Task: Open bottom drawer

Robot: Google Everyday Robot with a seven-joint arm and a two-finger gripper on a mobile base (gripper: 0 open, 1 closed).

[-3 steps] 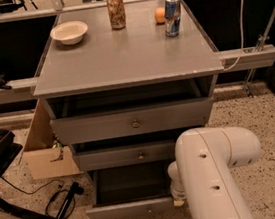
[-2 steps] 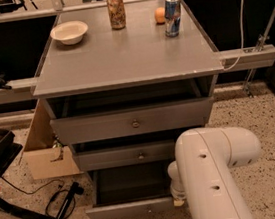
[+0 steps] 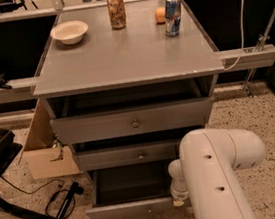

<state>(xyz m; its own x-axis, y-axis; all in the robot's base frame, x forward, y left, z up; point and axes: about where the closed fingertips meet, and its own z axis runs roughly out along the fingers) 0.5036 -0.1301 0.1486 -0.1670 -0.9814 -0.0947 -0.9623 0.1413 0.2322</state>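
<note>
The grey cabinet has three drawers. The bottom drawer [image 3: 133, 208] stands pulled well out, its shallow front low in the view with a small round knob [image 3: 149, 210], and its plain dark inside shows. The middle drawer [image 3: 128, 156] and the top drawer [image 3: 131, 122] stand out a little. My white arm [image 3: 214, 172] reaches down at the lower right. My gripper [image 3: 179, 200] is at the right end of the bottom drawer's front, mostly hidden by the arm.
On the cabinet top [image 3: 125, 57] stand a white bowl [image 3: 70, 31], a brown can [image 3: 115, 4], an orange [image 3: 160, 14] and a blue can [image 3: 171, 9]. A cardboard box [image 3: 45, 154] sits left of the cabinet. Black cables and a stand leg [image 3: 60, 210] lie on the floor at the left.
</note>
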